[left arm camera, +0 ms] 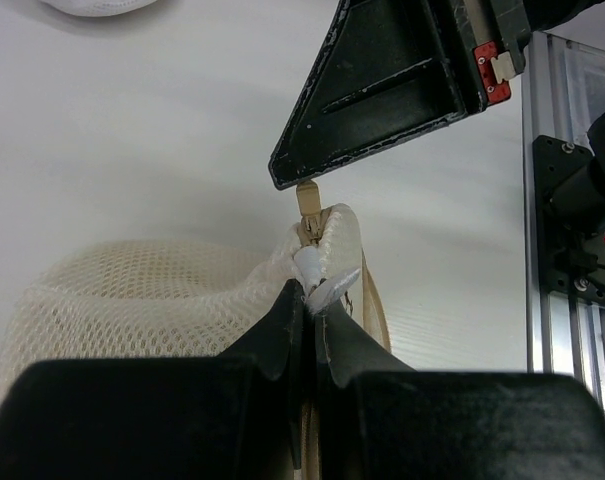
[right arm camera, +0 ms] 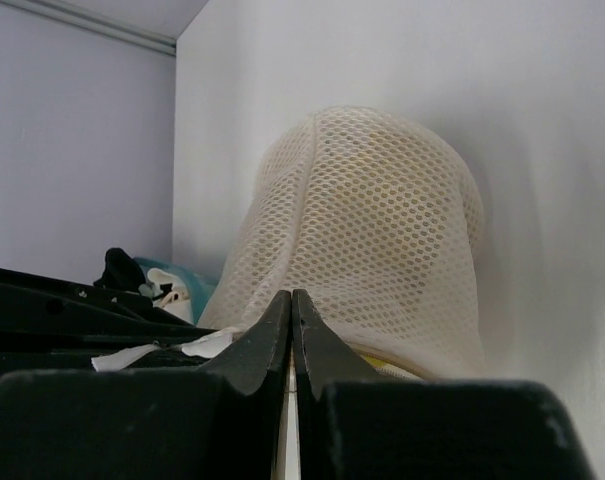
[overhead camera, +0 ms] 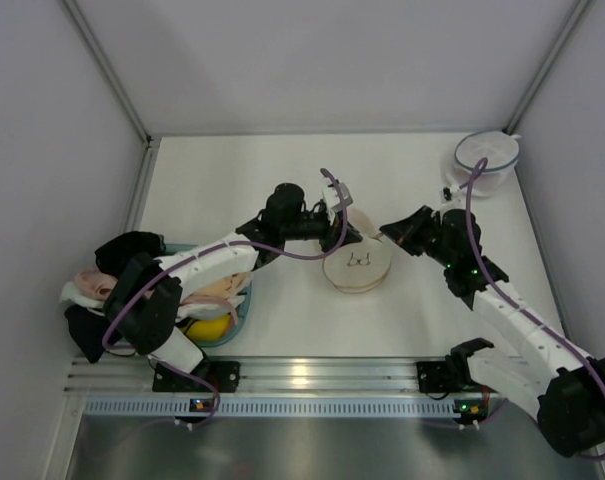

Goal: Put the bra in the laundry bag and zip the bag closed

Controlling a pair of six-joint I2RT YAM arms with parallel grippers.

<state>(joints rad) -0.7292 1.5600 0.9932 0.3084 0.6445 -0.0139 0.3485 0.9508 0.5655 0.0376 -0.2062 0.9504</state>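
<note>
White table (overhead camera: pixel 282 180), laundry bag (overhead camera: pixel 357 265) mid-table: my left gripper (left arm camera: pixel 310 295) pinches its rim, right gripper (left arm camera: pixel 282 178) nips the zip pull (left arm camera: pixel 307 197) just to its right.

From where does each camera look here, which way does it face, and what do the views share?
Top external: above and behind, facing down on the table; both arms show.
Left wrist: along the left gripper, shut on the laundry bag rim, toward the right gripper on the zip pull.
Right wrist: along its own shut fingers toward the bag's mesh dome.
All share the bag.
</note>
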